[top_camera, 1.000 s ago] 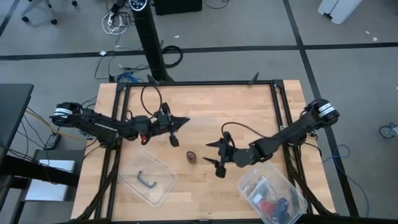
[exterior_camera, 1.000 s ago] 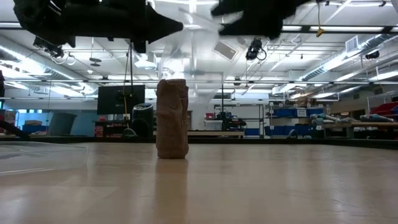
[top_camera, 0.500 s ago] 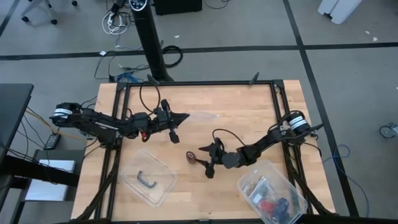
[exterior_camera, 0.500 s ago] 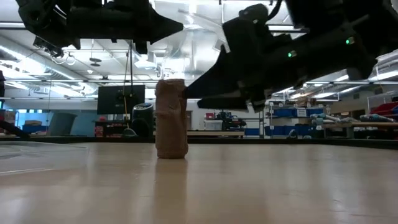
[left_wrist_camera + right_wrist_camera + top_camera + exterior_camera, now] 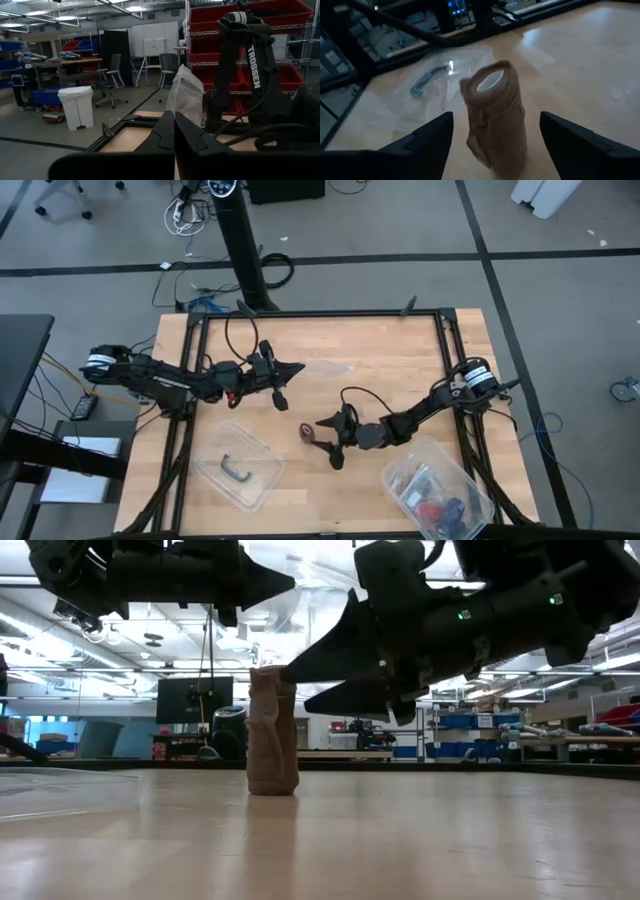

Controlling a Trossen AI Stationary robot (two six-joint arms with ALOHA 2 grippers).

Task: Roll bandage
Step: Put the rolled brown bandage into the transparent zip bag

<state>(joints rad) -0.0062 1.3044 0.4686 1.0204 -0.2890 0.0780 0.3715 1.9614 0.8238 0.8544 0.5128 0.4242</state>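
The bandage (image 5: 307, 432) is a brown roll standing on one end on the wooden table, also seen in the low view (image 5: 273, 730) and the right wrist view (image 5: 495, 115). My right gripper (image 5: 327, 442) is open and low over the table, coming from the table's right. One finger stands on each side of the roll, and the wrist view shows a gap on both sides. My left gripper (image 5: 297, 368) hangs above the table's middle left, shut on a clear plastic bag (image 5: 325, 367). My left gripper pinches the clear plastic bag by its lower end (image 5: 186, 117) between its two shut fingertips. The fingers lie about level and point toward the table's right. The bag stands out beyond the fingertips, clear of the table.
A clear plastic tub with a black handle piece (image 5: 240, 470) lies near the front left. A second clear tub (image 5: 437, 492) holding small items sits at the front right. Black frame rails (image 5: 330, 315) run along the table's edges.
My right gripper has come down toward the table and moved left toward the bandage roll, rolling its wrist as it went. It has stayed open, and its fingers now flank the roll. The roll still stands on its end.
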